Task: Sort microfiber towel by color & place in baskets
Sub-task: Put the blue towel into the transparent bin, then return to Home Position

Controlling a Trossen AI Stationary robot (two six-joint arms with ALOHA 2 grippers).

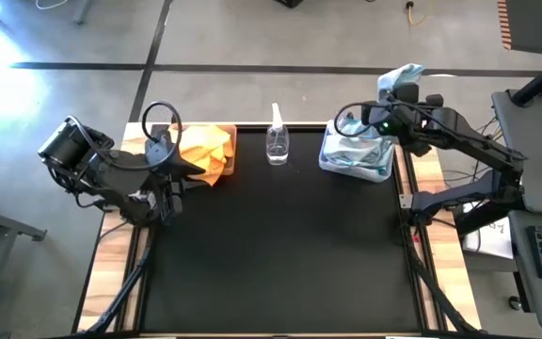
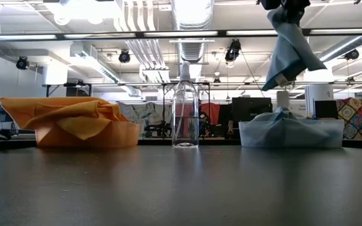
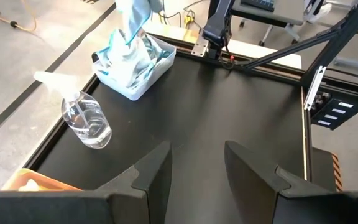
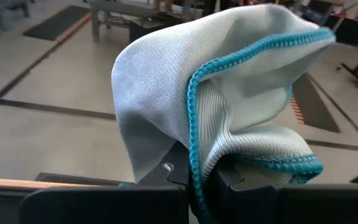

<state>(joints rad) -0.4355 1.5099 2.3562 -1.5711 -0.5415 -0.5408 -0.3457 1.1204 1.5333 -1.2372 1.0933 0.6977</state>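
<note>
Pale blue cloth (image 4: 229,106) is pinched in the right tool (image 1: 398,94), held up above the far edge of the grey-blue bin (image 1: 357,156) at the tabletop's (image 1: 280,254) far right; in the low view it is seen hanging clear of the bin, not touching the blue cloths (image 2: 291,129) already heaped inside. Step in hand, as judged: the drop of a blue cloth into its bin. What the next move appears to call for: the tool brought a little nearer over the bin's middle, lowered, then spread, since the cloth now hangs toward the far rim & could be let fall outside it.

The left tool (image 3: 194,165) is kept spread & empty, parked just beside the tan bin (image 1: 226,151) at far left, w/ nothing between its fingers (image 3: 148,177). That bin is seen piled w/ orange cloths (image 2: 74,116), some draped over the rim. No loose cloths are seen on the tabletop, so the sort is judged nearly done.

A clear spray bottle (image 1: 277,139) is stood upright between the two bins, apart from both; it is not in the line of the drop & is judged no obstacle, provided the right arm isn't swung inward.
</note>
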